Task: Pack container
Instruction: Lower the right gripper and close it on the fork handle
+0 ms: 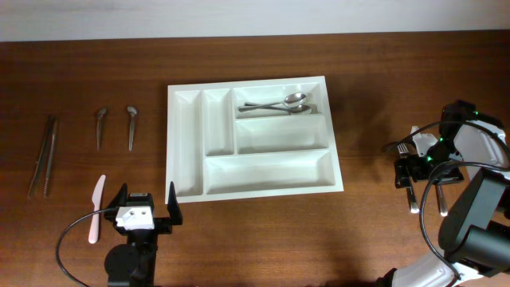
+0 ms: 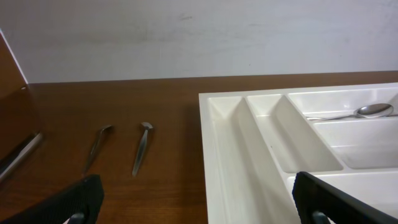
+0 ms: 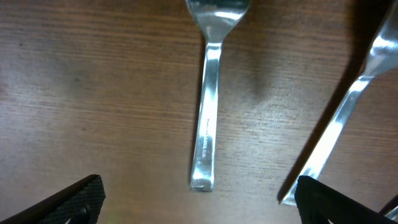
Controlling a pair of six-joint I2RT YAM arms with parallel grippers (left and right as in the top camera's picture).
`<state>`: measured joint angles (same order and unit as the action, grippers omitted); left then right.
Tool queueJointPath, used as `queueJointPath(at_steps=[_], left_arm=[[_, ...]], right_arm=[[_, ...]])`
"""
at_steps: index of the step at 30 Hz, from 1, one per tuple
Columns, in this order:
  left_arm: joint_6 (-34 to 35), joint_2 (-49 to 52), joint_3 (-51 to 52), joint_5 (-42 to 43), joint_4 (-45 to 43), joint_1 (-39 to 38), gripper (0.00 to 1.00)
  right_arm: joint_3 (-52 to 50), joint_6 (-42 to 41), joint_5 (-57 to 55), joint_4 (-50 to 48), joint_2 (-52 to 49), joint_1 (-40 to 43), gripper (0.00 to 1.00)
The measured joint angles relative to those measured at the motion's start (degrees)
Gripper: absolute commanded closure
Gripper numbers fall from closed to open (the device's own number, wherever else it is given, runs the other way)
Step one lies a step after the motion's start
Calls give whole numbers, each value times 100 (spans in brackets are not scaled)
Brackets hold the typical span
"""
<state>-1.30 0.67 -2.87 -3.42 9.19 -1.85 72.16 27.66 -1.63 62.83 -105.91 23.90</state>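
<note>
**Overhead.** Shows the container (image 1: 271,171) lying flat at the middle of the bench (image 1: 366,80). Counts five compartments: two narrow upright ones on one side, three long ones stacked beside them. Finds only the farthest long compartment filled, with two spoons (image 1: 275,104) side by side, and the other four bare. Judges the packing barely begun. Counts loose pieces beyond the narrow compartments: two small metal utensils (image 1: 131,127), two long thin metal pieces (image 1: 49,155) of unclear kind, one pink knife (image 1: 96,209). Counts on the opposite side, well apart from the container, one fork (image 1: 412,195) and one steel utensil (image 1: 442,199). Judges seven pieces left to pack. Places the left gripper (image 1: 147,195) near a container corner and the right gripper (image 1: 414,167) over the fork.

**Left wrist.** Shows the fingers (image 2: 84,196) spread wide at the lower corners, holding nothing. Shows the container (image 2: 261,143) just ahead, one spoon bowl (image 2: 373,111) in it, both small metal utensils (image 2: 143,146) and one long piece (image 2: 18,155) on the bench.

**Right wrist.** Shows the fingers (image 3: 74,199) spread wide and empty, poised over the fork (image 3: 208,112) handle without touching it. Shows the steel utensil (image 3: 348,112) slanting beside it, head partly out of view.
</note>
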Motion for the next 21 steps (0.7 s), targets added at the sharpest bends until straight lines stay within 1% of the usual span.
queueJointPath(at_steps=[7, 16, 21], left_arm=[[0, 0, 0, 0, 0, 0, 1], [0, 0, 0, 0, 0, 0, 1], [0, 0, 0, 0, 0, 0, 1]], right_arm=[[-2, -4, 227, -339, -17, 0, 1], [-2, -26, 326, -466, -37, 0, 1], [-2, -26, 345, -490, -260, 0, 1]])
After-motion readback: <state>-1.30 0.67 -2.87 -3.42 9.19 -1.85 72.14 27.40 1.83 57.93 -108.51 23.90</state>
